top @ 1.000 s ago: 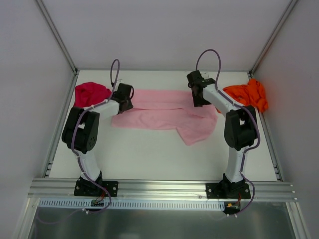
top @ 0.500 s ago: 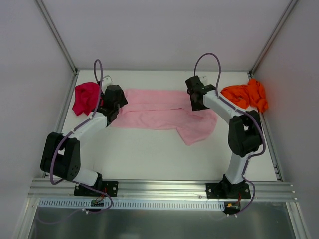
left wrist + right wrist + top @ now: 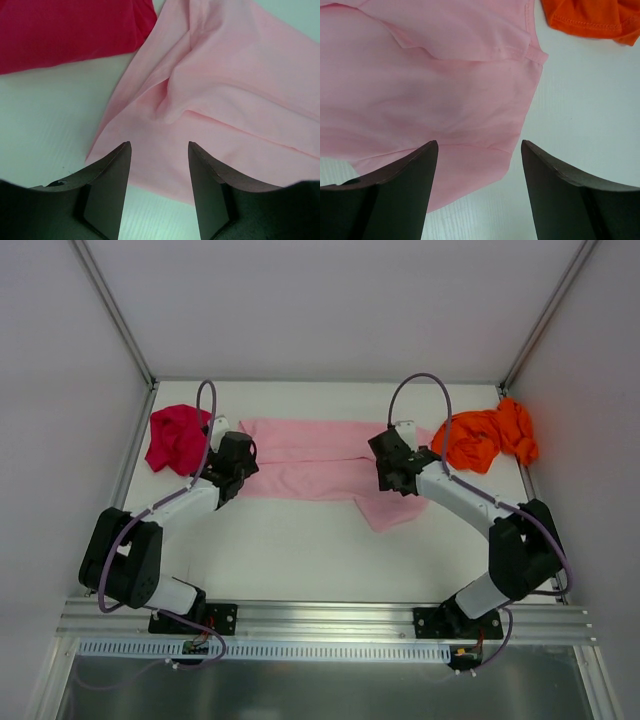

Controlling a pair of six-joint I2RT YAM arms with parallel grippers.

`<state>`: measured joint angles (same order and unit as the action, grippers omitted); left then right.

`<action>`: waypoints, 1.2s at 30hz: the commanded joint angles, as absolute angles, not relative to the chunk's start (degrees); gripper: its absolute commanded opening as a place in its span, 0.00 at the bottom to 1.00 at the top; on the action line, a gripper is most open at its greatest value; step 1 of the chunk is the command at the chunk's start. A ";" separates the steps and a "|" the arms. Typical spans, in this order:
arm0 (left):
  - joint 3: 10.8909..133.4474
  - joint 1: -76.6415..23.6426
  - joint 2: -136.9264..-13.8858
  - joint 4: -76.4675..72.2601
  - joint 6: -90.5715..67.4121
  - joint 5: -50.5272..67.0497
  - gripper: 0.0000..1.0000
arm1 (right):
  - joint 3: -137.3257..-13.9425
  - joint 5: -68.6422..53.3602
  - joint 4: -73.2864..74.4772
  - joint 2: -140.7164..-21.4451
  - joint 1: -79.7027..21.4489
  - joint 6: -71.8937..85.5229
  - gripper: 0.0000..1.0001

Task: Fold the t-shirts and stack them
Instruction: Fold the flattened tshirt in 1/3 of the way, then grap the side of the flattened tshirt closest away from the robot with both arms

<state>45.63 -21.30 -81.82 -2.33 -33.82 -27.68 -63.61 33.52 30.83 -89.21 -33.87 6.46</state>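
Observation:
The light pink t-shirt (image 3: 310, 458) lies spread across the back of the table, partly folded, one corner reaching toward the front (image 3: 385, 512). The magenta-red t-shirt (image 3: 175, 435) is bunched at the back left, the orange t-shirt (image 3: 485, 435) bunched at the back right. My left gripper (image 3: 240, 462) is open over the pink shirt's left end; its wrist view shows pink cloth (image 3: 225, 100) and the red shirt (image 3: 65, 30). My right gripper (image 3: 390, 472) is open over the pink shirt's right part (image 3: 435, 90), the orange shirt (image 3: 590, 17) beyond it.
White walls and metal frame posts (image 3: 115, 315) enclose the table on the left, back and right. A metal rail (image 3: 320, 620) runs along the near edge, where both arm bases are bolted.
Both grippers have moved nearer along the pink shirt, toward its front edge. The left arm has swung out to the left and lowered; the right arm has stretched out to the right.

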 commanded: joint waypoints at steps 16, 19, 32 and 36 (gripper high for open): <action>40.95 -21.27 -81.21 -1.51 -38.22 -32.16 0.49 | -49.49 36.82 23.55 -82.62 -38.40 19.95 0.71; 42.27 -21.27 -82.61 2.35 -42.25 -34.88 0.48 | -48.78 38.40 23.82 -82.18 -39.72 20.30 0.71; 45.19 -18.90 -88.43 5.54 -47.11 -33.84 0.45 | -45.62 40.69 23.29 -77.17 -43.07 21.18 0.71; 46.58 -17.67 -84.47 7.02 -45.79 -33.22 0.46 | -46.58 42.27 24.17 -77.26 -43.07 20.92 0.71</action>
